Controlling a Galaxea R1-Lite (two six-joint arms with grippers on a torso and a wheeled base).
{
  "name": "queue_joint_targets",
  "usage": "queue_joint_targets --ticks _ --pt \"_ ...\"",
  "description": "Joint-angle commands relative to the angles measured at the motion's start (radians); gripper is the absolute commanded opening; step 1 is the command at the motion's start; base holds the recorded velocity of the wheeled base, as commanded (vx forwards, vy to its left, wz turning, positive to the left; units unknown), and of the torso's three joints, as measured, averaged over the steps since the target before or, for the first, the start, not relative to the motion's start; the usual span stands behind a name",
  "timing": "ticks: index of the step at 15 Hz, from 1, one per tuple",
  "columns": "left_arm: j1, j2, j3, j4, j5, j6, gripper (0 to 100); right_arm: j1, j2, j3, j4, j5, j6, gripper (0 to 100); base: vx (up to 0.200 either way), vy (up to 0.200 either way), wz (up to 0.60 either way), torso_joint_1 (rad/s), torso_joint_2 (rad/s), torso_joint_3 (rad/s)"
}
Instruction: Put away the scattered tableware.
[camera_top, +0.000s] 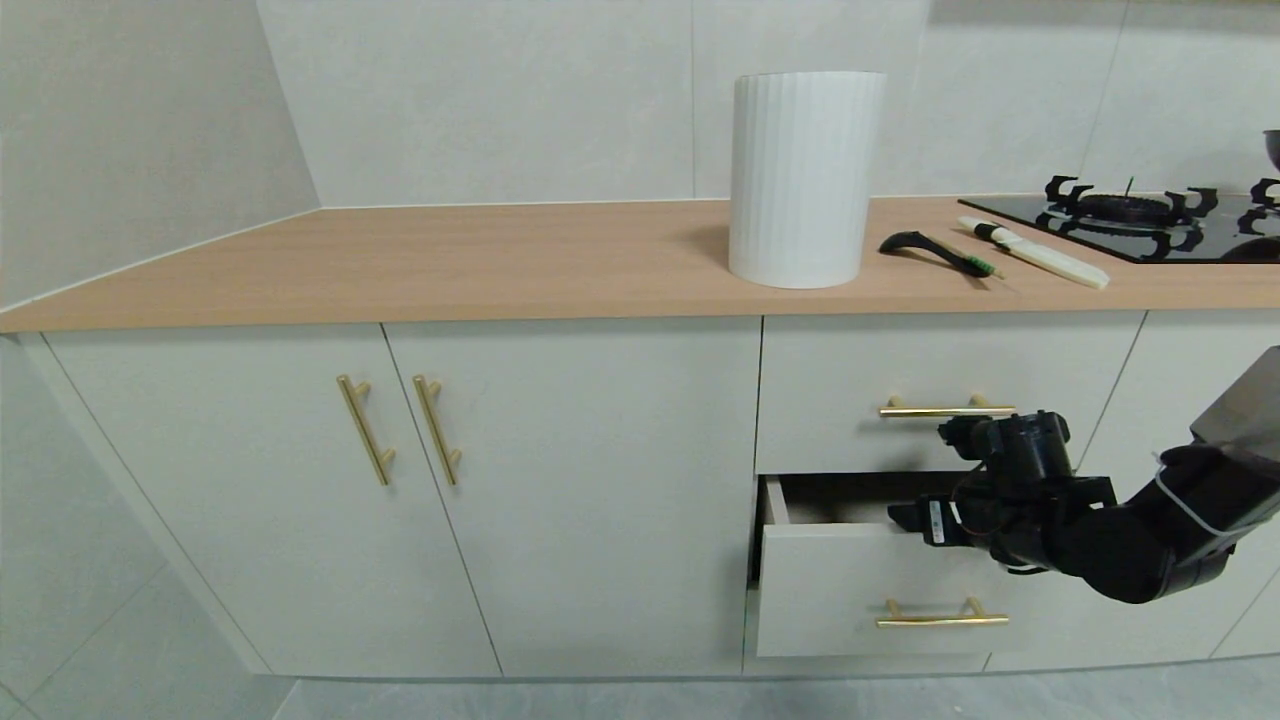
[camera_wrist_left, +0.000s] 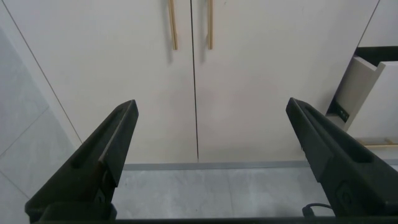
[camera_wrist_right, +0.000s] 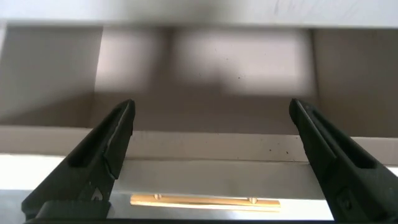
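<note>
A black ladle (camera_top: 934, 249) and a white utensil with a black band (camera_top: 1034, 252) lie on the wooden countertop (camera_top: 500, 260), to the right of a tall white ribbed container (camera_top: 803, 180). Below them the lower drawer (camera_top: 860, 570) is pulled partly out; its inside (camera_wrist_right: 205, 106) looks bare as far as I can see. My right gripper (camera_top: 935, 472) (camera_wrist_right: 211, 162) is open at the drawer's top opening, above its gold handle (camera_wrist_right: 205, 200), with nothing between the fingers. My left gripper (camera_wrist_left: 214, 134) is open low down, facing the double cabinet doors (camera_wrist_left: 196, 93).
A black gas hob (camera_top: 1140, 215) occupies the counter's right end. The closed top drawer (camera_top: 945, 385) sits just above my right gripper. The double doors carry gold handles (camera_top: 365, 430). Grey floor tiles (camera_wrist_left: 199, 193) run along the cabinet base. The pulled-out drawer (camera_wrist_left: 364, 81) juts out to the doors' right.
</note>
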Motion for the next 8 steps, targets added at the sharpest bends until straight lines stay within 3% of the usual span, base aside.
queue_joint_targets --ticks 1,4,8 --pt "0.0 0.0 0.0 0.0 0.0 0.0 100 0.0 -0.026 0.015 -0.005 -0.001 -0.011 100 0.0 0.0 0.0 0.0 0.0 0.0" --pt "0.0 0.0 0.0 0.0 0.0 0.0 100 0.005 -0.051 0.038 0.0 0.001 -0.044 100 0.0 0.0 0.0 0.0 0.0 0.0" --pt "0.0 0.0 0.0 0.0 0.0 0.0 100 0.006 -0.095 0.038 0.104 0.049 -0.048 100 0.0 0.0 0.0 0.0 0.0 0.0"
